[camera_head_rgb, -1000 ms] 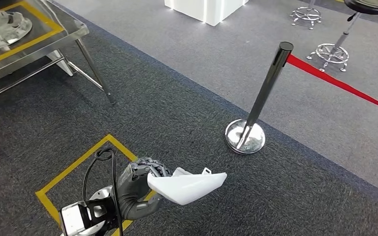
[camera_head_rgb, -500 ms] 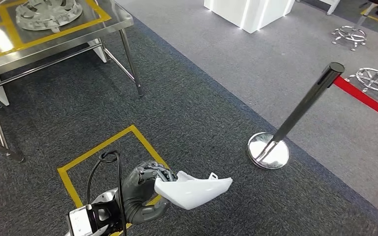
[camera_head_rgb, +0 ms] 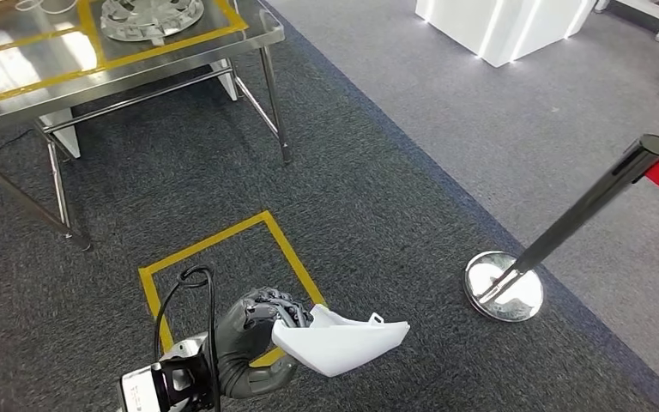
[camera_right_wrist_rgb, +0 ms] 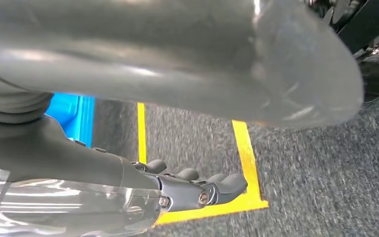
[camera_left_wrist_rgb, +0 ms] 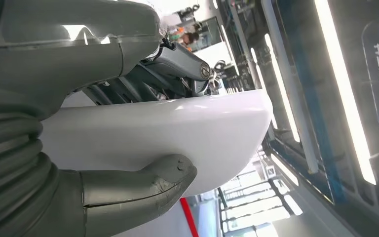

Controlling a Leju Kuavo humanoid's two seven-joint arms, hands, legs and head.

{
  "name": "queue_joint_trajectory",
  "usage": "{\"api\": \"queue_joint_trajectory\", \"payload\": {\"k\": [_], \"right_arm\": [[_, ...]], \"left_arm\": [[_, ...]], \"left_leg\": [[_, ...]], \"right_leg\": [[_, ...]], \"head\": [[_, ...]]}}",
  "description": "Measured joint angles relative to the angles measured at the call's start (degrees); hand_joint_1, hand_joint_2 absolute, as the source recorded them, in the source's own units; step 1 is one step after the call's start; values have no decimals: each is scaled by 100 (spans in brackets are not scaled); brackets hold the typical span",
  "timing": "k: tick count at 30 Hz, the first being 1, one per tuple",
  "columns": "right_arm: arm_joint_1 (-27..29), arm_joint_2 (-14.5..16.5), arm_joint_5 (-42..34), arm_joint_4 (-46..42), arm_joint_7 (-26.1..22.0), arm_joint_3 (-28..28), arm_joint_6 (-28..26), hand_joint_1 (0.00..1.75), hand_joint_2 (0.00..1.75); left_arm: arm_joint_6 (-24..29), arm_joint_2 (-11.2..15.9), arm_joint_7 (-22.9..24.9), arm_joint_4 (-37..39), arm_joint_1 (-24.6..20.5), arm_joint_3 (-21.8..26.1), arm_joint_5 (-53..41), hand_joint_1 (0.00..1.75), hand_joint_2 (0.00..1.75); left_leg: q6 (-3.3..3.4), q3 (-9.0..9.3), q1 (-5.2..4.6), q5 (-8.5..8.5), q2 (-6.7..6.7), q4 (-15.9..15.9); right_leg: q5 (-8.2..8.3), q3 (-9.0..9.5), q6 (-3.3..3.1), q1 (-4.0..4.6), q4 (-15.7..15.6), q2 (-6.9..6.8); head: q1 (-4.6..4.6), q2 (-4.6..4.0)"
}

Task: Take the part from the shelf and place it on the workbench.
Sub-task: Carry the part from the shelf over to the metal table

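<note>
The white moulded plastic shell part (camera_head_rgb: 341, 342) is carried in the air above dark carpet and a yellow floor square (camera_head_rgb: 223, 266), gripped at one end by the left hand (camera_head_rgb: 253, 339), thumb under and fingers over its rim. It looks light, thin-walled, stiff and glossy, likely slippery; a hold nearer its middle would steady it. The right hand (camera_right_wrist_rgb: 192, 190) hangs with fingers curled on nothing. The steel worktop (camera_head_rgb: 43, 94) stands well ahead.

Dark grey carpet (camera_head_rgb: 377, 189) covers the near floor, with a yellow taped square (camera_head_rgb: 223, 257) marked on it, and paler carpet (camera_head_rgb: 515, 112) lies far right. A steel table (camera_head_rgb: 51, 86) stands far left. A black stanchion (camera_head_rgb: 558, 232) with a chrome base stands right, and a lit white plinth (camera_head_rgb: 506, 26) stands beyond.
</note>
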Motion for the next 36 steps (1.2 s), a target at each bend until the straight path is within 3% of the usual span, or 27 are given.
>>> {"api": "queue_joint_trajectory", "payload": {"k": [1, 2, 4, 6, 7, 9, 10, 12, 14, 15, 16, 17, 18, 20, 22, 24, 25, 27, 29, 31, 32, 33, 34, 36], "right_arm": [[1, 0, -1, 0, 1, 0, 6, 0, 0], [0, 0, -1, 0, 1, 0, 14, 0, 0], [-2, 1, -1, 0, 2, 0, 26, 0, 0], [-4, 1, 0, 0, 2, 0, 35, 0, 0], [-10, 1, 0, 0, 2, 0, 38, 0, 0], [-37, 2, 0, 0, 1, 0, 42, 0, 0], [-50, 2, 0, 0, 1, 0, 43, 0, 0], [-58, 3, 1, 0, -4, 0, 45, 0, 0], [-44, -1, 2, 0, -4, 0, 47, 0, 0], [-36, -4, 4, 0, 1, 0, 49, 0, 0], [-26, -7, 9, 0, 12, 0, 52, 0, 0], [-19, -8, 13, 0, 24, 0, 55, 0, 0], [-15, -8, 16, 0, 34, 0, 57, 0, 0], [-10, -8, 19, 0, 48, 0, 60, 0, 0], [-15, -8, 19, 0, 55, 0, 67, 0, 0], [-32, -7, 19, 0, 52, 1, 76, 0, 0], [-38, -1, 19, 0, 48, 1, 79, 0, 0], [-41, 10, 19, 0, 34, 2, 80, 0, 0], [-30, 15, 19, 0, 25, 2, 81, 0, 0], [-23, 16, 19, 0, 22, 2, 80, 0, 0], [-22, 16, 19, 0, 16, 2, 70, 0, 0], [-26, 16, 16, 0, 7, 2, 50, 0, 0], [-33, 17, 8, 0, -6, 1, 19, 0, 0], [-49, 34, -14, 0, -30, -3, -45, 0, 0]], "left_arm": [[7, 4, 4, 1, 5, -4, -1, 175, 175], [12, 8, 8, 2, 9, -6, -1, 175, 175], [16, 13, 13, 3, 5, -9, -2, 175, 175], [16, 13, 14, 2, -9, -11, -1, 175, 175], [16, 14, 14, 2, -13, -11, -1, 175, 175], [16, 16, 13, 1, -15, -12, -1, 175, 175], [16, 17, 10, 0, -15, -12, -1, 175, 175], [13, 15, 9, -1, -34, -13, 0, 175, 175], [0, 9, 11, -1, -53, -25, 1, 175, 175], [-7, 7, 11, 0, -55, -33, 1, 175, 175], [-11, 6, 13, 1, -53, -43, 0, 175, 175], [-13, 7, 14, 1, -52, -51, -1, 175, 175], [-13, 7, 17, 2, -51, -57, -2, 175, 175], [-6, 7, 44, 2, -53, -63, -5, 175, 175], [2, 7, 94, 3, -58, -67, -10, 175, 175], [3, 9, 133, 4, -62, -73, -11, 175, 175], [3, 11, 144, 4, -63, -75, -8, 175, 175], [3, 20, 162, 4, -85, -80, -4, 175, 175], [3, 25, 170, 7, -109, -86, -3, 175, 175], [3, 31, 178, 21, -109, -90, -4, 175, 175], [3, 37, 182, 31, -108, -91, -6, 175, 175], [5, 42, 190, 39, -108, -92, -8, 175, 175], [9, 46, 197, 44, -110, -92, -10, 175, 175], [18, 49, 213, 45, -118, -93, -13, 175, 175]], "left_leg": [[-14, -53, 19, 21, 23, 92], [-21, 5, 32, 145, 49, -30], [3, 382, 30, 516, 245, -767], [74, 678, -17, 698, 453, -1350], [107, 715, -42, 695, 484, -1442], [164, 711, -57, 709, 342, -1470], [195, 729, -46, 726, 272, -1502], [264, 772, -15, 761, 148, -1565], [302, 776, -8, 774, 24, -1578], [309, 772, -13, 774, -49, -1574], [310, 773, -18, 772, -131, -1567], [307, 779, -20, 768, -213, -1559], [300, 788, -19, 762, -293, -1551], [268, 795, -26, 738, -433, -1524], [216, 774, -34, 723, -544, -1503], [152, 751, -23, 729, -647, -1511], [120, 742, -19, 714, -615, -1491], [58, 613, -26, 526, -355, -1211], [10, 287, -11, 157, -55, -529], [-24, -23, 14, -59, 21, 85], [-30, -46, 21, -9, 34, 124], [-26, 49, 26, 142, 48, -61], [-6, 257, 27, 358, 78, -452], [69, 664, -8, 626, 200, -1216]], "right_leg": [[-12, 6, 4, 1, 3, -72], [-26, 21, 15, 1, 8, -144], [-67, 74, 50, 6, 13, -274], [-110, 123, 110, 33, 20, -386], [-123, 140, 142, 50, 16, -442], [-138, 187, 207, 56, -12, -561], [-168, 210, 240, 43, 0, -530], [-382, 106, 284, 13, 295, -252], [-749, -288, 292, 9, 1053, 65], [-865, -495, 292, 13, 1413, 127], [-871, -634, 289, 16, 1618, 152], [-747, -660, 281, 17, 1582, 165], [-524, -573, 271, 15, 1316, 187], [-94, -261, 249, 1, 523, 366], [41, -91, 220, -3, 93, 517], [30, -71, 166, 8, 53, 457], [36, -54, 130, 7, 35, 392], [39, -22, 45, -3, -3, 255], [20, -14, -11, 17, -7, 122], [0, -11, -24, 29, 1, -20], [-11, -4, -18, 31, 7, -78], [-25, 8, -7, 32, 12, -130], [-41, 29, 8, 33, 17, -172], [-69, 62, 47, 45, 25, -235]], "head": [[-2, 0], [-1, 0], [-2, 0], [3, 0], [8, 0], [13, 0], [19, 0], [34, 0], [54, 0], [62, 0], [64, 0], [66, 0], [66, 0], [69, 0], [68, 0], [65, 0], [66, 0], [38, 0], [15, 0], [15, 0], [14, 0], [14, 0], [14, 0], [18, 0]]}}
